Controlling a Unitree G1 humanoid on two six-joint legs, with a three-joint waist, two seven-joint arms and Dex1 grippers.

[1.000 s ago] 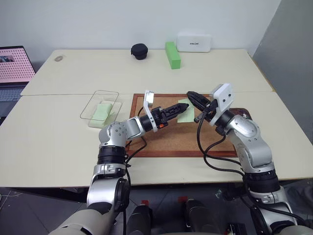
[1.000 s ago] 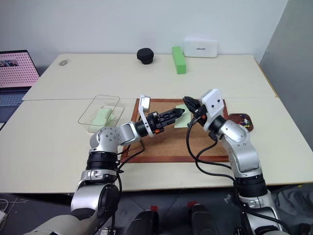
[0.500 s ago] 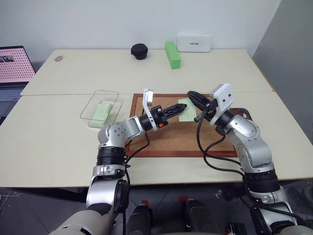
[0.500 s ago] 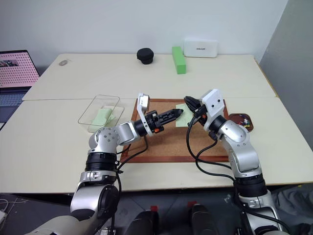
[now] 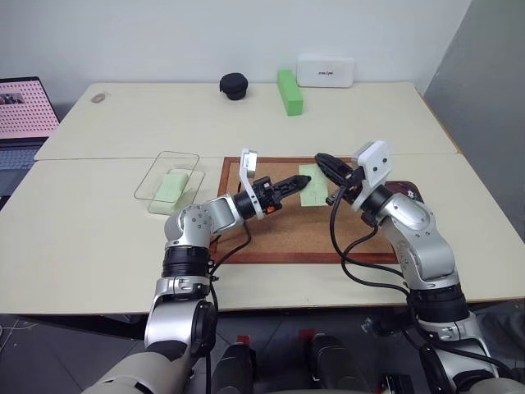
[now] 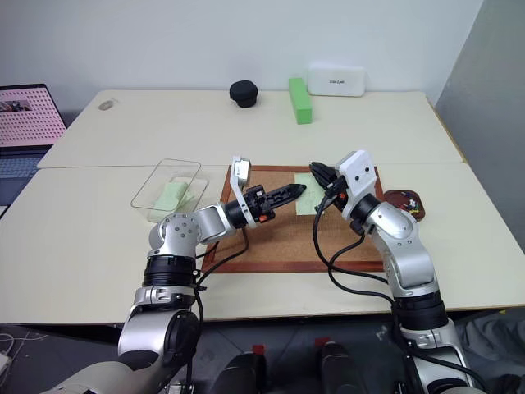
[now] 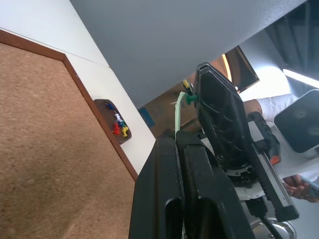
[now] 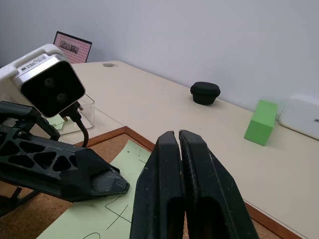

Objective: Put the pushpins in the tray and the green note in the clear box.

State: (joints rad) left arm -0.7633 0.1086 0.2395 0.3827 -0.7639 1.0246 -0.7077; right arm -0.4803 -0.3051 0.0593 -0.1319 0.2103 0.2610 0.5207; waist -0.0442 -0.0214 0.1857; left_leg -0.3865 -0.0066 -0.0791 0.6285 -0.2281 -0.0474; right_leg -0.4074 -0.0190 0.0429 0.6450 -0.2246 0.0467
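The left gripper (image 5: 302,180) is hovering over the far part of the large wood-framed cork board (image 5: 279,234), its two black fingers (image 7: 174,164) pressed together on the left edge of the small thin pale green square paper note (image 5: 312,185). In the left wrist view that sheet is showing edge-on as a pale green strip rising from between the fingertips. The right gripper (image 5: 321,160) is hanging just beyond it, over the board's far edge, its own fingers (image 8: 184,164) lying flat against each other with a green pushpin held at their tips. The note is carrying a few thin pen lines, and its left side is held between the left fingertips. Just off the board's right edge, the small shallow dark red-brown tray (image 6: 407,202) is holding tiny coloured pushpins (image 7: 118,127). Off the board's left side, the shallow transparent plastic rectangular box (image 5: 168,181) is already holding another pale green sheet.
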